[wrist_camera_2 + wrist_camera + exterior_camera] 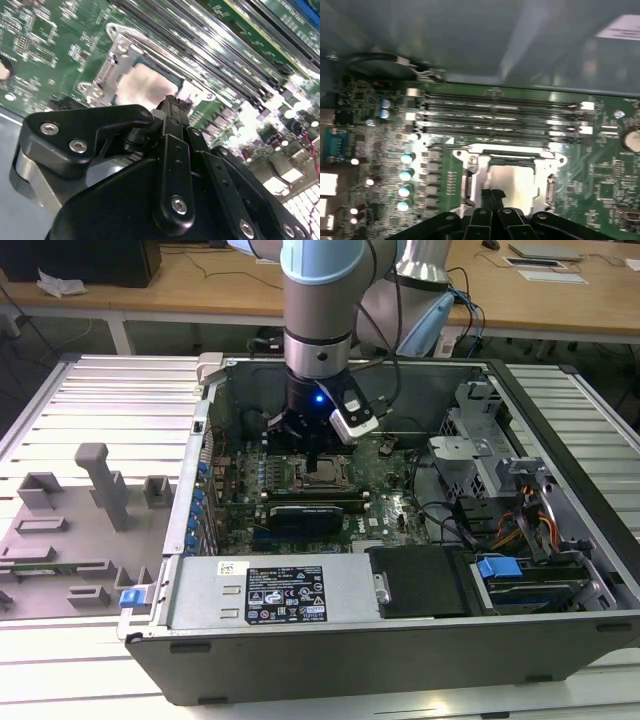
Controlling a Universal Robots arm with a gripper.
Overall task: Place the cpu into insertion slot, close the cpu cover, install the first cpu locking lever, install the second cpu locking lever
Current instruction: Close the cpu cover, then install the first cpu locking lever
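Note:
The cpu (512, 181) lies flat in the insertion slot on the green board (445, 155), its pale metal top showing in both wrist views (142, 85). The cpu cover (510, 150), a silvery frame, lies down around the chip (120, 50). My gripper (492, 194) hangs just over the near edge of the chip with its fingertips pressed together and nothing between them (175, 102). In the exterior view my gripper (318, 455) reaches down into the open computer case, right above the socket (325, 474). The gripper body hides the socket's far side.
Long black memory slots (495, 115) run beside the socket. A black card (310, 510) and the power supply (270, 590) lie toward the case front. Drive cages and cables (500, 520) fill the exterior view's right. Grey fixture blocks (100, 480) stand outside on the exterior view's left.

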